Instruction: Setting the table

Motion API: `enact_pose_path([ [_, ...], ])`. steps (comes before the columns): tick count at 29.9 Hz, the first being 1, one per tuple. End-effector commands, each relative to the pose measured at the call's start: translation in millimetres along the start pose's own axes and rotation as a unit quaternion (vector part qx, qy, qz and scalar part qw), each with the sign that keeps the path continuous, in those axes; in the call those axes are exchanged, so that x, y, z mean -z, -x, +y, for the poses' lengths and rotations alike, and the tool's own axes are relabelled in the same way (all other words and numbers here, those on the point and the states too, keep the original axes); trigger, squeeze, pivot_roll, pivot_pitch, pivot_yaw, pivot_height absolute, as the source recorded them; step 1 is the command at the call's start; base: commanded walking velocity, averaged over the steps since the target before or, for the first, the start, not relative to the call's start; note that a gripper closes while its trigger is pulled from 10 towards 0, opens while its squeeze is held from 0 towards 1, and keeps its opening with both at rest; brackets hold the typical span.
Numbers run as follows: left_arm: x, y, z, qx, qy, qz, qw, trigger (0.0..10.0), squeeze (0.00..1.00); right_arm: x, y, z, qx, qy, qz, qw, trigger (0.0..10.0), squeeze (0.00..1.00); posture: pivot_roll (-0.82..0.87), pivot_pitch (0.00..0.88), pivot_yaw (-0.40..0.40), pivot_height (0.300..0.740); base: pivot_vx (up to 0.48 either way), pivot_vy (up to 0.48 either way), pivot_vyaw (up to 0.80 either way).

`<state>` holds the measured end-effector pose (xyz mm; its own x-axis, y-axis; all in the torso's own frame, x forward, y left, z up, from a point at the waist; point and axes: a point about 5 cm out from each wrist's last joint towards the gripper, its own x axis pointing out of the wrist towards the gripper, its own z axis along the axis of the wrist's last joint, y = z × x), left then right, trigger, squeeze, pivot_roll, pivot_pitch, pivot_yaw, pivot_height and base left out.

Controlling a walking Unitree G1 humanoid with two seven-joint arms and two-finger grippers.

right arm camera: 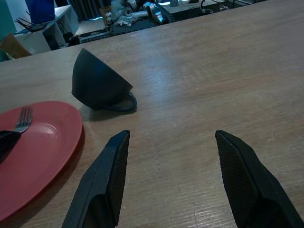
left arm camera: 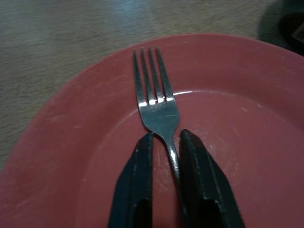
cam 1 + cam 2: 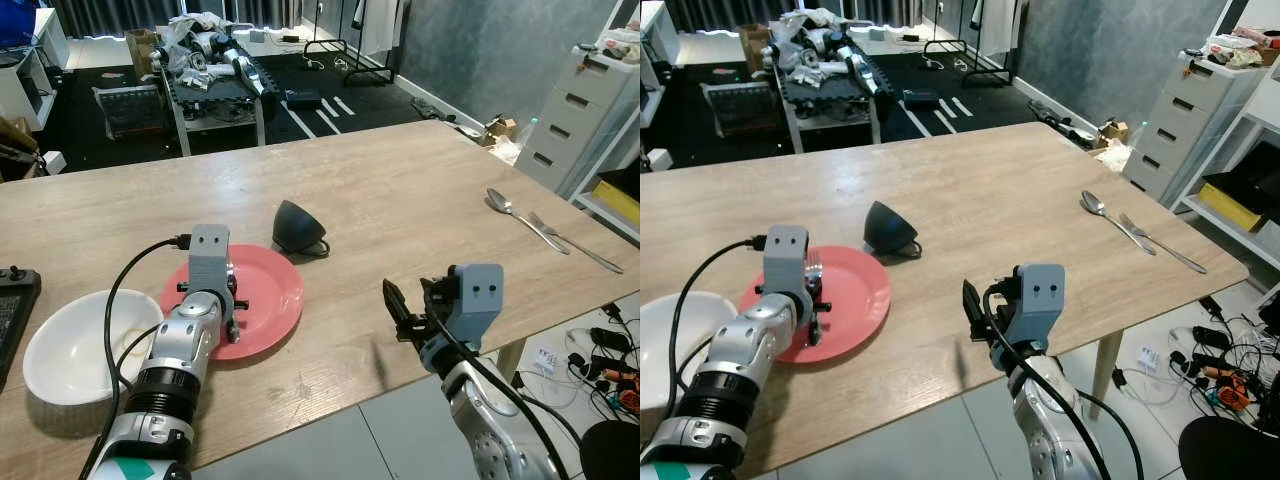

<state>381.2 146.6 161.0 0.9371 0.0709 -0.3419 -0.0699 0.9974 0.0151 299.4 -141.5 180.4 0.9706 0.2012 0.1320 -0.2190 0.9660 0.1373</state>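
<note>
Your left gripper [image 2: 164, 156] straddles a fork [image 2: 154, 102] over the red plate [image 2: 247, 142] (tines fwd); right gripper [image 1: 171, 178] hovers w/ fingers spread.

Pink-red plate [image 3: 268, 300], white bowl [image 3: 60, 350], dark grey cup [image 3: 297, 228], pale wood-grain table [image 3: 400, 190], silver fork [image 2: 159, 111]

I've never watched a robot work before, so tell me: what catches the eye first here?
The left gripper straddles a fork's handle over a red plate near the table's front edge. Behind the plate a dark cup lies tipped on its side, and a white bowl sits left of the plate. The right gripper hovers open over bare wood, while a spoon and second fork lie far right.
</note>
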Motion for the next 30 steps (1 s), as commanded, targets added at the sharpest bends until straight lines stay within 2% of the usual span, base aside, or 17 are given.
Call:
enact_pose_path([
  [1,48,-0.6,-1.7,-0.005,0.004,0.098,0.995,0.0,0.00,5,0.4,-1.5,0.002,-0.004,0.013,1.000,10.0,0.00,0.05,0.129,0.050,0.740,0.000,0.000,0.00],
  [4,45,1.1,-6.8,-0.006,0.008,0.095,0.995,0.0,0.00,6,0.4,-1.3,0.003,-0.004,0.014,1.000,10.0,0.00,0.05,0.126,0.052,0.740,0.000,0.000,0.00],
  [11,42,1.5,-7.8,-0.010,0.007,0.089,0.996,0.0,0.00,6,0.4,-1.8,0.005,-0.004,0.014,1.000,10.0,0.00,0.05,0.126,0.054,0.740,0.000,0.000,0.00],
  [12,36,1.5,-6.4,-0.019,-0.022,0.059,0.998,0.0,0.00,6,0.5,-1.8,0.005,-0.005,0.014,1.000,10.0,0.00,0.05,0.127,0.054,0.740,0.000,0.000,0.00],
  [13,36,1.5,-6.4,-0.019,-0.022,0.059,0.998,0.0,0.00,6,0.5,-1.8,0.005,-0.005,0.014,1.000,10.0,0.00,0.05,0.127,0.054,0.740,0.000,0.000,0.00],
  [14,28,2.4,-5.9,-0.028,-0.059,0.021,0.998,0.0,0.00,6,0.6,-1.9,0.006,-0.005,0.014,1.000,10.0,0.00,0.05,0.127,0.054,0.740,0.000,0.000,0.00],
  [15,26,2.7,-5.9,-0.030,-0.066,0.013,0.997,0.0,0.00,6,0.6,-1.9,0.006,-0.005,0.014,1.000,10.0,0.00,0.05,0.127,0.054,0.740,0.000,0.000,0.00],
  [16,8,7.9,-8.7,-0.022,-0.090,-0.055,0.994,10.0,0.00,6,0.9,-1.5,0.006,-0.006,0.013,1.000,10.0,0.00,0.05,0.130,0.054,0.740,0.000,0.000,0.00],
  [17,3,9.8,-9.8,-0.019,-0.097,-0.074,0.992,10.0,0.00,6,1.0,-1.4,0.006,-0.007,0.013,1.000,10.0,0.00,0.05,0.130,0.054,0.740,0.000,0.000,0.00],
  [19,1,11.0,-10.2,-0.018,-0.100,-0.084,0.991,10.0,0.00,6,1.1,-1.2,0.006,-0.007,0.013,1.000,10.0,0.00,0.05,0.131,0.055,0.740,0.000,0.000,0.00],
  [22,-21,25.8,-4.2,-0.020,-0.104,-0.166,0.980,10.0,0.00,4,1.6,1.2,0.004,-0.012,0.008,1.000,10.0,0.00,0.06,0.137,0.056,0.740,0.000,0.000,0.00],
  [23,-21,25.8,-4.2,-0.020,-0.104,-0.166,0.980,10.0,0.00,4,1.6,1.2,0.004,-0.012,0.008,1.000,10.0,0.00,0.06,0.137,0.056,0.740,0.000,0.000,0.00],
  [24,-30,37.3,2.9,-0.013,-0.104,-0.202,0.974,10.0,0.00,4,1.9,3.4,0.001,-0.016,0.006,1.000,10.0,0.00,0.06,0.137,0.056,0.740,0.000,0.000,0.00],
  [27,-32,43.0,6.8,-0.007,-0.101,-0.217,0.971,10.0,0.00,5,2.0,4.4,0.000,-0.019,0.006,1.000,10.0,0.00,0.06,0.137,0.056,0.740,0.000,0.000,0.00],
  [29,-40,55.2,8.4,0.020,-0.105,-0.267,0.958,10.0,0.00,4,2.0,4.9,-0.001,-0.023,0.004,1.000,10.0,0.00,0.07,0.140,0.054,0.740,0.000,0.000,0.00],
  [30,-40,55.2,8.4,0.020,-0.105,-0.267,0.958,10.0,0.00,4,2.0,4.9,-0.001,-0.023,0.004,1.000,10.0,0.00,0.07,0.140,0.054,0.740,0.000,0.000,0.00],
])
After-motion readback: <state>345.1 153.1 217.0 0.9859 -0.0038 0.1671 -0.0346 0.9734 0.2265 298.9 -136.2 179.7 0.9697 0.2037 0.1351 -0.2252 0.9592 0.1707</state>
